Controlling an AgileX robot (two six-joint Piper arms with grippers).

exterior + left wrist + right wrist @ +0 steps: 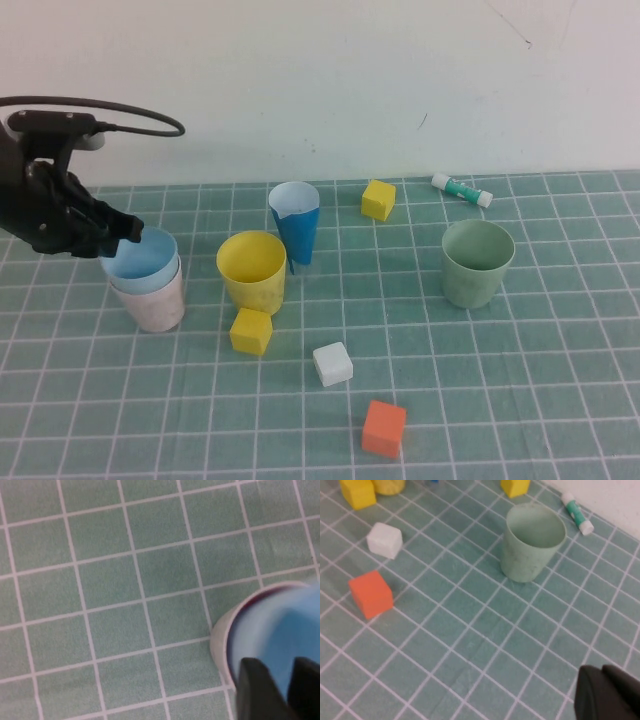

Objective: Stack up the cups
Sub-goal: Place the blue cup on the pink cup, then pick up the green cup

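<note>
Nesting light blue cup (138,256) in pink cup (150,305) | left hand (128,230) opening at its rim | should seat square on release | right hand (612,692) moving outside the high view, state unclear

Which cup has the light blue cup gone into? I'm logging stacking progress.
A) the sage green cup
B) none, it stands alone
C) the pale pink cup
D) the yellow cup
C: the light blue cup sits nested in the pale pink cup, with the left gripper at its rim; the right gripper is far off.
</note>
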